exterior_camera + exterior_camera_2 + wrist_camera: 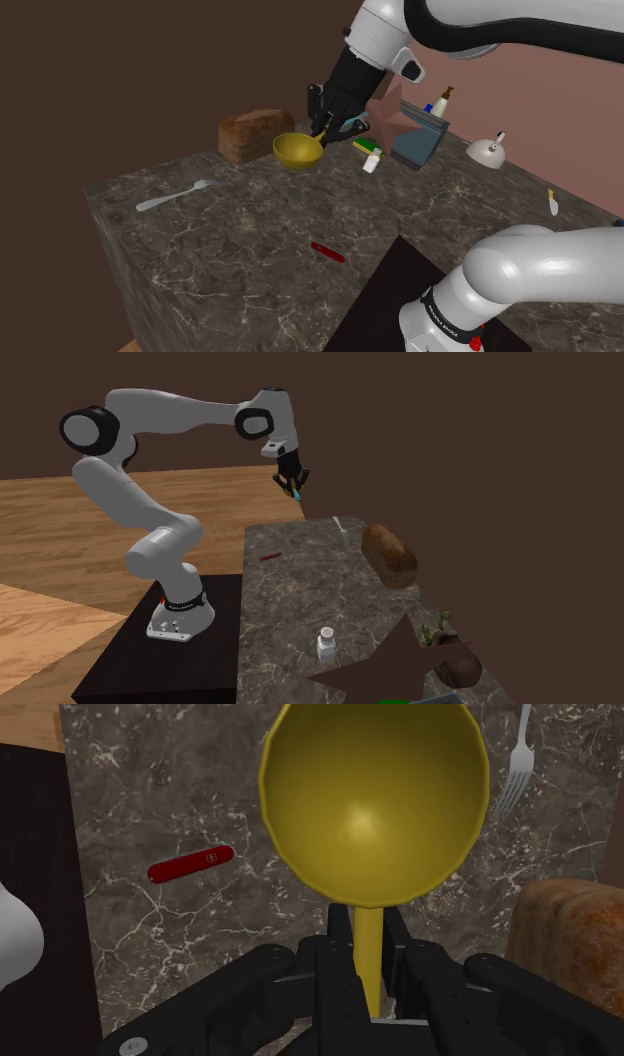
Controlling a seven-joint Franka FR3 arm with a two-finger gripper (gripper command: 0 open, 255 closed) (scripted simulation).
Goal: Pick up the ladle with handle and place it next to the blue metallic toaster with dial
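A yellow ladle (297, 150) hangs in the air above the dark marble counter (250, 240), its bowl tipped toward the shoulder view's left. My black gripper (327, 124) is shut on its handle. In the wrist view the round bowl (375, 799) lies just ahead of the gripper (368, 942), and the yellow handle (368, 959) is clasped between the two fingers. The blue toaster (418, 138) stands at the back of the counter, a short way to the right of the gripper in the shoulder view. From the second exterior view the gripper (292, 482) is high above the counter's far end.
A bread loaf (250, 133) sits left of the ladle and a fork (175, 195) near the left edge. A red pocket knife (327, 252) lies toward the front. A small white shaker (371, 162), a brown star shape (392, 128), a bottle (440, 102) and a white kettle (487, 150) crowd the toaster.
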